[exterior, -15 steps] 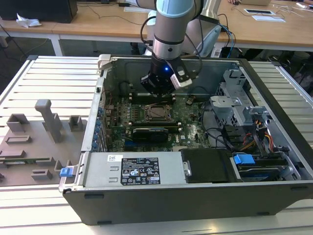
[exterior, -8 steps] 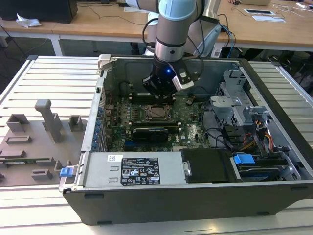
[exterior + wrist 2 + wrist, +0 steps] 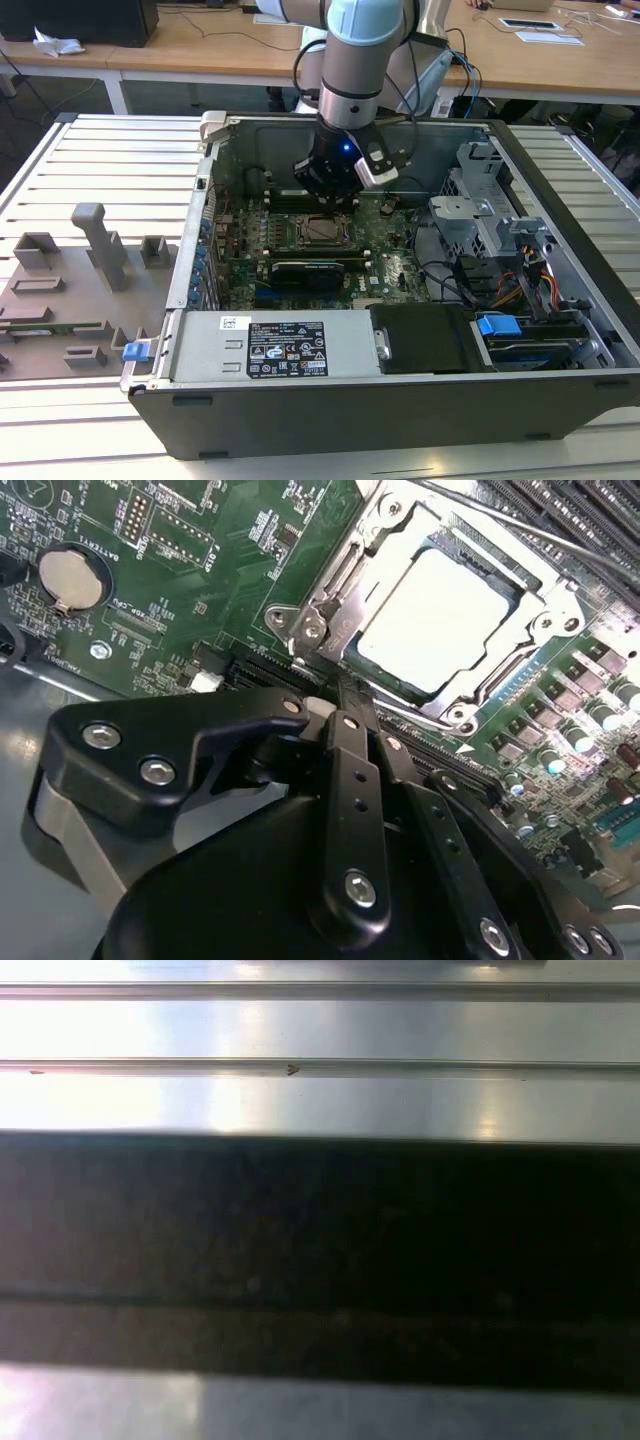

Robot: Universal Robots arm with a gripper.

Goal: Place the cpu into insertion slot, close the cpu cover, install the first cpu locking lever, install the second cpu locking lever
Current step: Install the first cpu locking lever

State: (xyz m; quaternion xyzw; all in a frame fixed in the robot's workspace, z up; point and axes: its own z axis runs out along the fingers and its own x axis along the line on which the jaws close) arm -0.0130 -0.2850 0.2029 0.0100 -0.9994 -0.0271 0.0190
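The cpu (image 3: 430,615), a pale square chip, lies flat in the insertion slot (image 3: 322,229) on the green motherboard (image 3: 200,580). The silver cpu cover (image 3: 345,580) is down around it, framing the chip through its window. A thin metal locking lever (image 3: 560,542) runs along the far side of the socket. My black gripper (image 3: 352,695) is shut, its two fingers pressed together with the tips right at the socket's near edge. In the exterior view the gripper (image 3: 328,198) hangs just behind the socket, inside the open computer case.
The case walls (image 3: 200,230) box in the board. A power supply (image 3: 285,345) and black shroud sit at the front, with a drive cage (image 3: 480,215) and cables on the exterior view's right. A coin battery (image 3: 72,577) and memory slots (image 3: 590,505) flank the socket. Grey fixtures (image 3: 100,245) stand outside.
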